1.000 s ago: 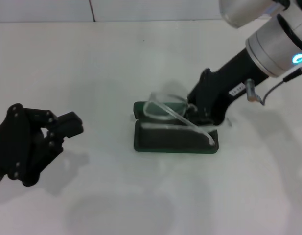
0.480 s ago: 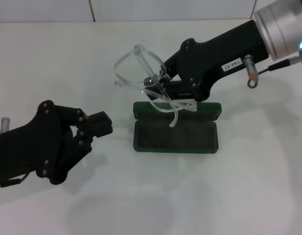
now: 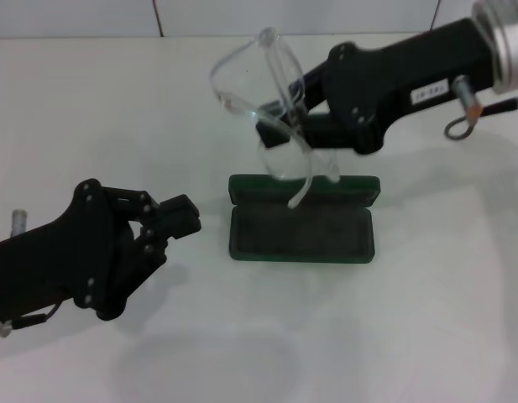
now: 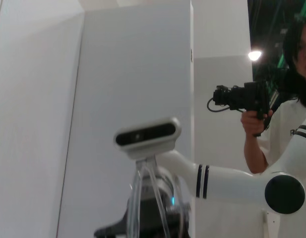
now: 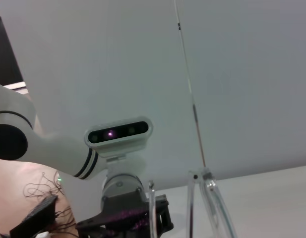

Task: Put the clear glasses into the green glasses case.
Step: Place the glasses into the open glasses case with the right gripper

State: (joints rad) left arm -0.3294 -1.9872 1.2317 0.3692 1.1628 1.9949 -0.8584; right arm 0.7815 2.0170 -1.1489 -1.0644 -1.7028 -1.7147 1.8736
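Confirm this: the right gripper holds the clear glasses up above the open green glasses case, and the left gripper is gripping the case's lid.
Not quite. In the head view the left gripper touches nothing; it sits apart from the green glasses case, beside it on the robot's left. The rest stands: the right gripper holds the clear glasses above the open case.

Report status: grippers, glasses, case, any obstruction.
Right gripper shut on clear glasses, held above green glasses case. Case open, lying on table. Left gripper beside case, holding nothing. Nothing blocking the case.
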